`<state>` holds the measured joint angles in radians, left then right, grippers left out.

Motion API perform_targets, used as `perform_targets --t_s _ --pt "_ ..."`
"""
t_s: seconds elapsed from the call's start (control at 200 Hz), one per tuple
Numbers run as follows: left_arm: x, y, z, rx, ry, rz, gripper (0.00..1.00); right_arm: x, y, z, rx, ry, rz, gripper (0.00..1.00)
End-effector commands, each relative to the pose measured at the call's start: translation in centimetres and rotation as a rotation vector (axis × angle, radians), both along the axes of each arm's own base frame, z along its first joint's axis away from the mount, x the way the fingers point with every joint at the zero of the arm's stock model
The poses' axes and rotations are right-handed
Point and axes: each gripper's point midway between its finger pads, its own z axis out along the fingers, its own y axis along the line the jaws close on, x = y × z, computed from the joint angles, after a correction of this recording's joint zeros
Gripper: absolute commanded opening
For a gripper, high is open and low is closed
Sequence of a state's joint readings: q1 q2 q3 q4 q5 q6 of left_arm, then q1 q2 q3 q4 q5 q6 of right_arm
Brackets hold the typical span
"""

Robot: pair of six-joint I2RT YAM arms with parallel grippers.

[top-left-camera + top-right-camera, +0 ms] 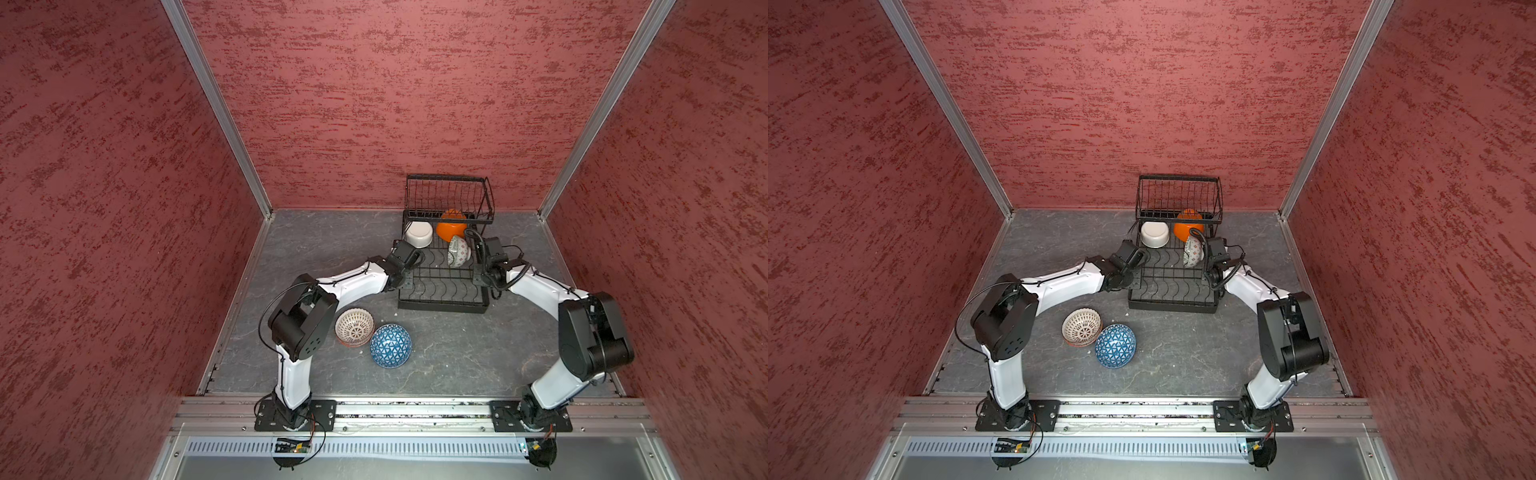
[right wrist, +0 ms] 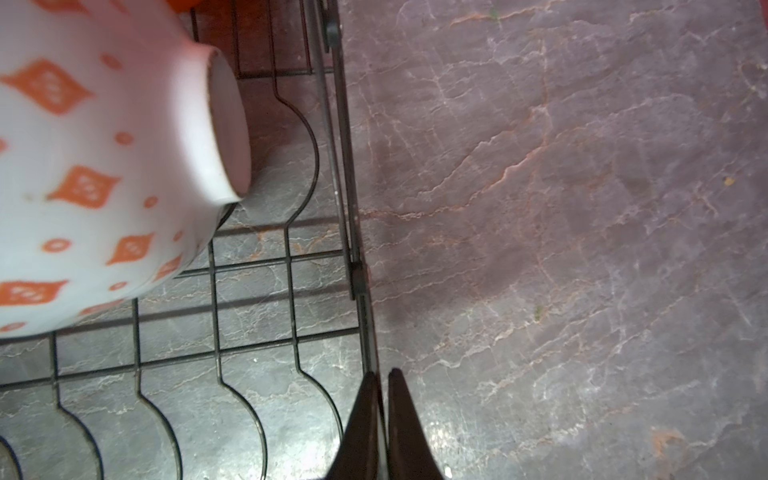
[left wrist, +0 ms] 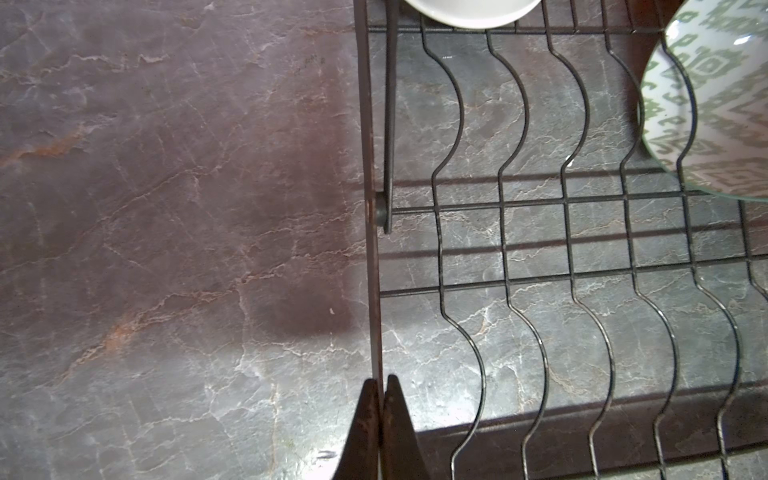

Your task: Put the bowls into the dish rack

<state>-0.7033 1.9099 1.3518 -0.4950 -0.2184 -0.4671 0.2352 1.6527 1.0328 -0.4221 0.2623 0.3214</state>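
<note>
Red textured walls (image 1: 374, 104) close in a grey stone table (image 1: 457, 353). In both top views the rack (image 1: 440, 303) stands between the grippers, with the left gripper (image 1: 408, 286) at one side rail and the right gripper (image 1: 478, 279) at the opposite one. Five bowls show. Three sit in the rack beyond the grippers: a white bowl (image 1: 419, 233), an orange bowl (image 1: 451, 230) and a tipped patterned bowl (image 1: 458, 251), nearest the right gripper. Two lie on the table, back toward the arm's base from the left gripper: a lattice bowl (image 1: 354, 327) just beside a blue bowl (image 1: 391, 345). Only the top views show those two.

The left wrist view shows that gripper's fingers (image 3: 365, 419) clamped on the rack's rail, with the patterned bowl's green-figured inside ahead.

The right wrist view shows instead that bowl's outside, white with orange-red diamonds. The right gripper's fingers (image 2: 361, 419) are almost together, a thin slit between them. The rail meets their tips, but a pinch cannot be made out.
</note>
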Motion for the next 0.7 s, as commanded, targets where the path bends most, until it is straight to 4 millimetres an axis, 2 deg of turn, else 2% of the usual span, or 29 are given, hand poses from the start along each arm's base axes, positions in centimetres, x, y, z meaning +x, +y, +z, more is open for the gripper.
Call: perform_targets --t_s 0.0,0.145,0.511,0.696 --pt "-3.6 2.3 -0.9 0.109 0.124 -0.061 0.09 1.2 -2.7 0.3 -0.053 -0.067 -0.120 0.12" --pt "-3.3 2.3 -0.4 0.110 0.111 -0.061 0.21 1.1 -2.5 1.2 -0.034 -0.089 -0.119 0.23" --pt "-2.3 2.2 1.3 0.092 0.073 -0.058 0.49 0.9 -1.4 3.7 0.042 -0.144 -0.088 0.44" --pt "-1.6 2.3 2.6 0.076 0.043 -0.052 0.58 0.5 -0.8 5.4 0.088 -0.178 -0.063 0.48"
